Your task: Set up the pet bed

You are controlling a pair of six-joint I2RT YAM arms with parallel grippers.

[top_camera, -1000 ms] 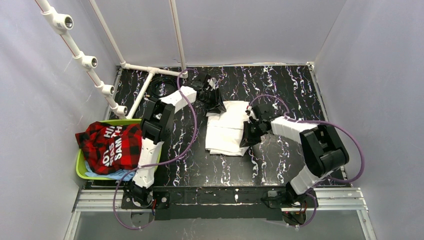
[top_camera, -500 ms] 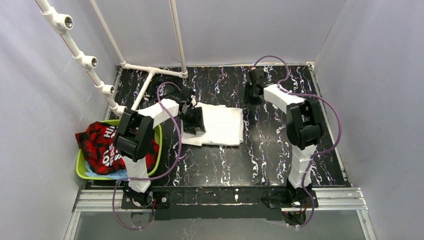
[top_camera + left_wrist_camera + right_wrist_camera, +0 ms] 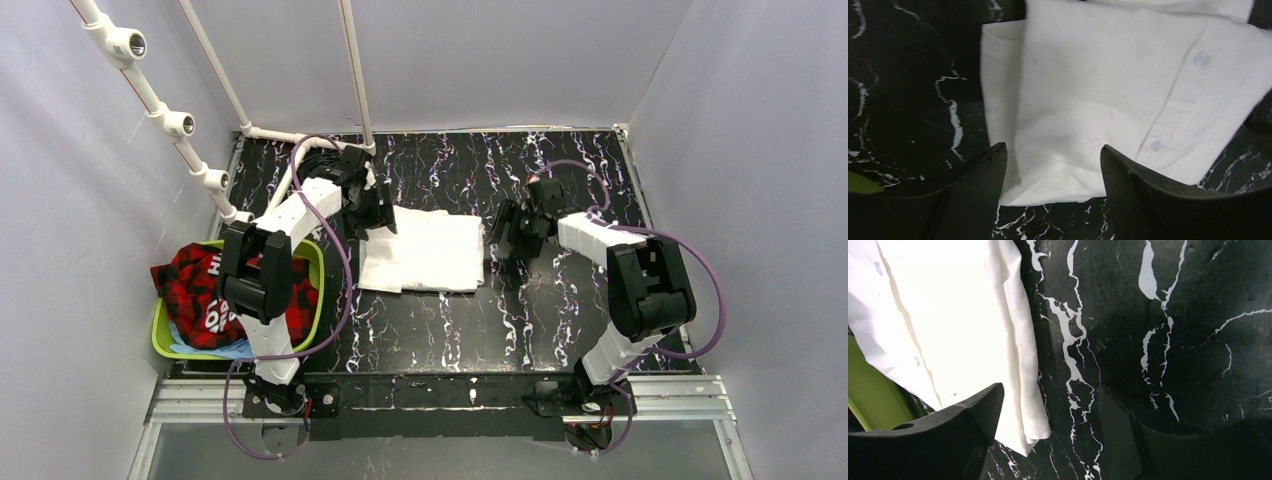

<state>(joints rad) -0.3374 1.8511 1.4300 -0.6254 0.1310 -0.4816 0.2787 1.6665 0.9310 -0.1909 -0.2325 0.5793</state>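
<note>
A folded white button shirt [image 3: 425, 252] lies flat on the black marble table [image 3: 560, 310]. My left gripper [image 3: 378, 215] hovers at the shirt's far left corner. In the left wrist view its jaws [image 3: 1053, 150] stand open, with the shirt's edge [image 3: 1098, 90] lying loose between them. My right gripper [image 3: 503, 235] sits just off the shirt's right edge. It is open [image 3: 1050, 390] over bare table, beside the shirt's corner [image 3: 948, 315]. A lime-green tub [image 3: 160, 330] at the left holds a red plaid cloth [image 3: 215, 285] over something light blue.
A white PVC pipe frame [image 3: 300, 140] rises from the back left corner, with a black cable coil [image 3: 320, 170] at its foot. Grey walls close in the table on three sides. The tub's green wall [image 3: 863, 385] shows in the right wrist view.
The shirt slid left and now lies flat. Both grippers opened and let go of it. The left one drew back to its far left corner; the right arm swung away and returned beside it.
</note>
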